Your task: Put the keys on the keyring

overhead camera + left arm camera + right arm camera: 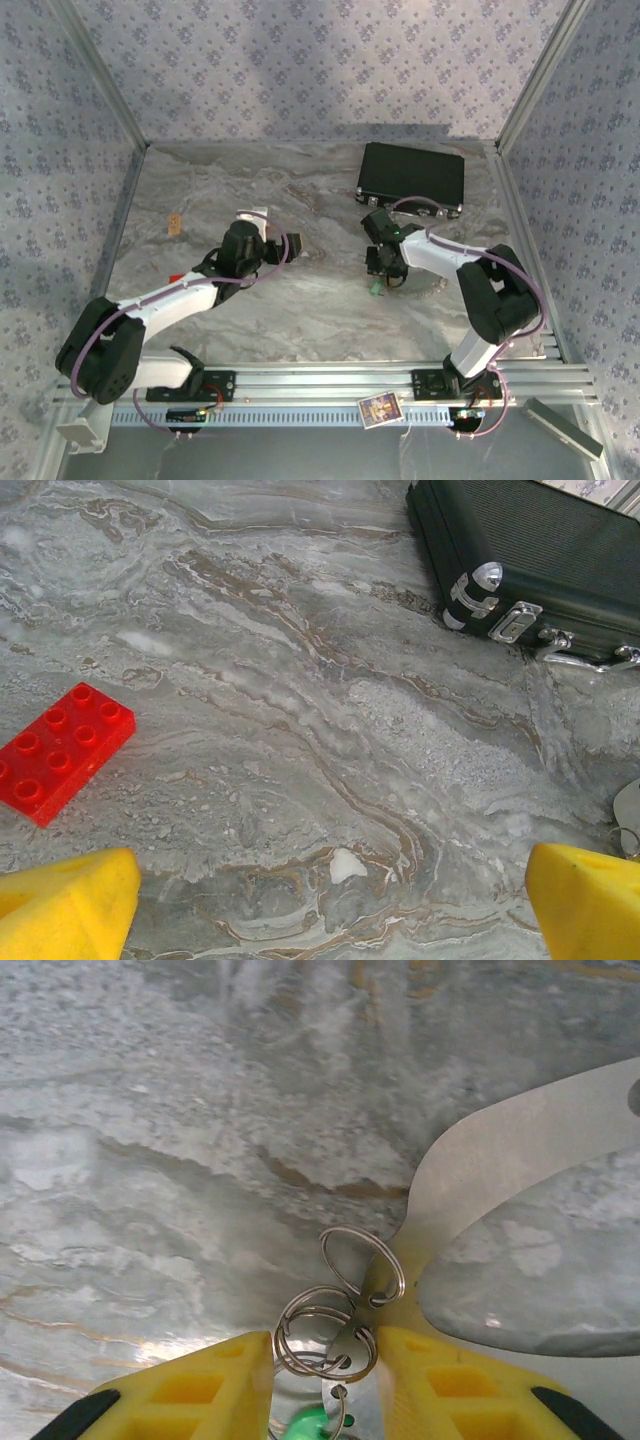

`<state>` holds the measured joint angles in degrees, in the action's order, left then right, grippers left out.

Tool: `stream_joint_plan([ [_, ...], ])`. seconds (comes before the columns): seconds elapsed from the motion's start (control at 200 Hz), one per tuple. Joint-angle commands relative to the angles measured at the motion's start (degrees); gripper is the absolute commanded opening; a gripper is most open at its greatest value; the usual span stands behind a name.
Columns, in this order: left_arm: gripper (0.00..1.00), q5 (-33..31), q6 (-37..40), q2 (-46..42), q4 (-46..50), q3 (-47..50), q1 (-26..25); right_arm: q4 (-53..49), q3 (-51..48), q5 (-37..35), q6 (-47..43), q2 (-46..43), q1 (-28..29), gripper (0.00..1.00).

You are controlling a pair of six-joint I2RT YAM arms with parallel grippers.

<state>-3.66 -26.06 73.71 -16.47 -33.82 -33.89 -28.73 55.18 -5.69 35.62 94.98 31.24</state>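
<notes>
Two keys belong on the ring, and by my reading at most one is there. The right claw [325, 1348] is part open around the thin silvery wire keyring [350, 1300], its yellow inner faces not yet pinching the loop from either side, low over the bench ahead of the right arm. A flat, curved silvery metal tag [500, 1150] lies just beyond, touching the loops. Nearer the wrist is a smaller ring, and right beside it the small green-headed key [305, 1425]. I cannot tell whether it is truly threaded or merely lying against the wire. No red head sits among the loops, so that key looks not yet done. The left claw [328, 880] hangs spread wide, holding nothing.

Pale floral-patterned walls [300, 60] close three sides. The grey marbled bench [300, 320] is flat and glossy. A black ribbed case with chrome latches [412, 178] sits at its far side, and a red studded plastic brick [60, 750] lies near the left claw.
</notes>
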Motion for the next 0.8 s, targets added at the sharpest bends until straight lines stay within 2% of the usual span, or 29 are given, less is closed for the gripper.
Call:
stream_joint_plan([
  [0.0, 0.98, -1.4, 0.6, -2.2, -0.1, 0.1, -0.5, 0.6, 2.9, 2.1, 0.9, 1.3, 1.4, 0.34],
  [0.08, 0.98, -1.4, 0.7, -2.5, 0.5, 0.1, -0.5, -0.4, 4.4, 3.1, -2.2, 1.1, 1.5, 0.40],
  [0.17, 0.98, -1.3, 0.8, -3.0, 1.3, 0.0, -0.5, -3.9, 5.2, 0.4, -6.2, -1.8, 1.1, 0.48],
  [0.285, 0.98, -1.0, 0.8, -3.6, 1.4, 0.2, -0.5, -6.2, 5.2, 0.3, -15.0, -5.4, -2.2, 0.48],
  [0.465, 0.98, 0.0, -0.5, -4.0, -0.1, 1.0, -0.5, -10.6, 9.4, 10.1, -28.0, -1.8, -7.6, 0.40],
  [0.61, 0.98, 0.3, -0.8, -5.3, 0.7, 1.6, -0.6, -11.6, 12.6, 12.9, -32.2, 1.6, -7.4, 0.41],
  [0.8, 0.98, -0.5, -1.5, -7.1, 0.9, 3.1, -0.6, -12.4, 16.5, 11.7, -34.8, 6.1, -7.2, 0.40],
])
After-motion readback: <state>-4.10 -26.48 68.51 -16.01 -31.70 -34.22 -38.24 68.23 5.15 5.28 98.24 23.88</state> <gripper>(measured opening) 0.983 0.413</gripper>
